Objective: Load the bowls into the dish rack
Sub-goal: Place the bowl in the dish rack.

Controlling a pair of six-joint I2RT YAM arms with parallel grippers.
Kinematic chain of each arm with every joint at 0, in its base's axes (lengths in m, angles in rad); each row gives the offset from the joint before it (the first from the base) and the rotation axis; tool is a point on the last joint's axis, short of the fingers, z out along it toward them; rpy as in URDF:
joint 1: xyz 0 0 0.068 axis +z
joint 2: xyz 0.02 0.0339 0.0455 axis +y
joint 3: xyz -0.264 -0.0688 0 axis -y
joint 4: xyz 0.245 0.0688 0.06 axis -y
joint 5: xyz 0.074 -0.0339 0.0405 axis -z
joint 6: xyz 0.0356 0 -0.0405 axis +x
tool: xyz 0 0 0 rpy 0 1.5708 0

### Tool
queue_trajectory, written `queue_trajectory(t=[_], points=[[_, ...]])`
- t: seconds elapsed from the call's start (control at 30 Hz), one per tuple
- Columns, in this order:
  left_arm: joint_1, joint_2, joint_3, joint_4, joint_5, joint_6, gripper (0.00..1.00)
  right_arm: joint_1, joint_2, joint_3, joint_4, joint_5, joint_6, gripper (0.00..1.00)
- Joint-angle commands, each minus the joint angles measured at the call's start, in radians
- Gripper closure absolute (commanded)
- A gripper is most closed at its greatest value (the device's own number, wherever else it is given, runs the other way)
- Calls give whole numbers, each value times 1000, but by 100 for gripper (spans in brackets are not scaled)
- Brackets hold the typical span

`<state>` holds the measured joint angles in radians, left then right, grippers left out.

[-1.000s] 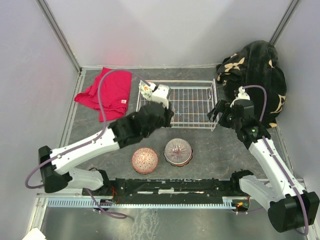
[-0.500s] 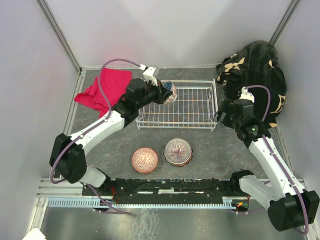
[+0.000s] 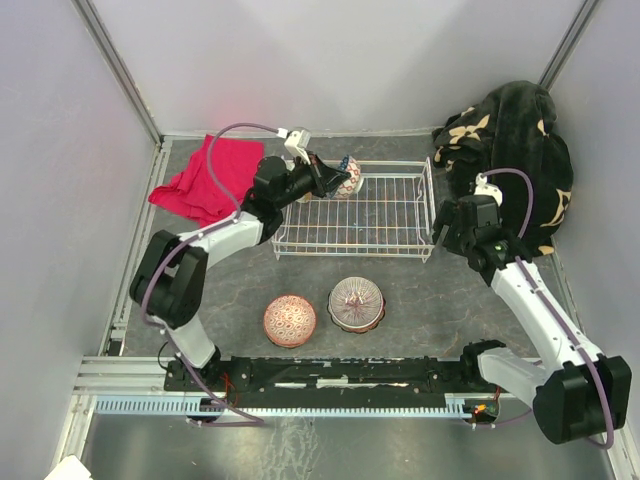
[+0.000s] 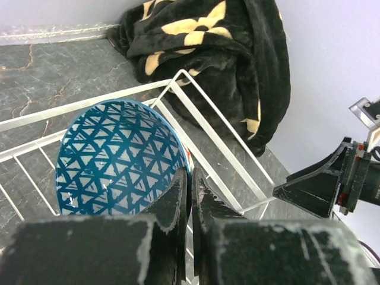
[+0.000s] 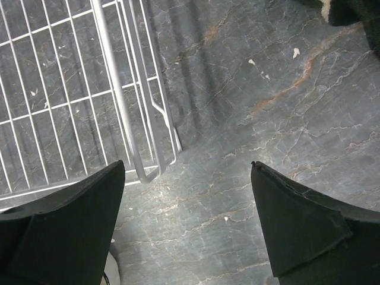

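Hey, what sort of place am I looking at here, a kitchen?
Probably a robot test cell, not a real kitchen: plain white walls box in a tabletop, and the dish rack, patterned bowls and red cloth look like staged props.

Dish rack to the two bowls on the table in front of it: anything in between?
Nothing. In the top view only bare table separates the dish rack front edge from the pink bowl and the purple bowl.
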<state>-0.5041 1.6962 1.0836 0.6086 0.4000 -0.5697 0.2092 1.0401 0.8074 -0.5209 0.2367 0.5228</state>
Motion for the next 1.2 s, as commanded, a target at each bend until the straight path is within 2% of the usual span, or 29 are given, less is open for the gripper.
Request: queue_trajectory(t=[0.0, 0.23, 0.7, 1.17], points=[[27, 83, 65, 209, 8, -109, 97, 2, 33, 56, 30, 43, -16, 6], [62, 212, 91, 308, 38, -186, 97, 21, 80, 68, 37, 96, -21, 10], [85, 285, 126, 327, 54, -206, 97, 88, 152, 87, 58, 173, -35, 23], [84, 328, 83, 408, 61, -265, 97, 107, 163, 90, 59, 191, -36, 24]])
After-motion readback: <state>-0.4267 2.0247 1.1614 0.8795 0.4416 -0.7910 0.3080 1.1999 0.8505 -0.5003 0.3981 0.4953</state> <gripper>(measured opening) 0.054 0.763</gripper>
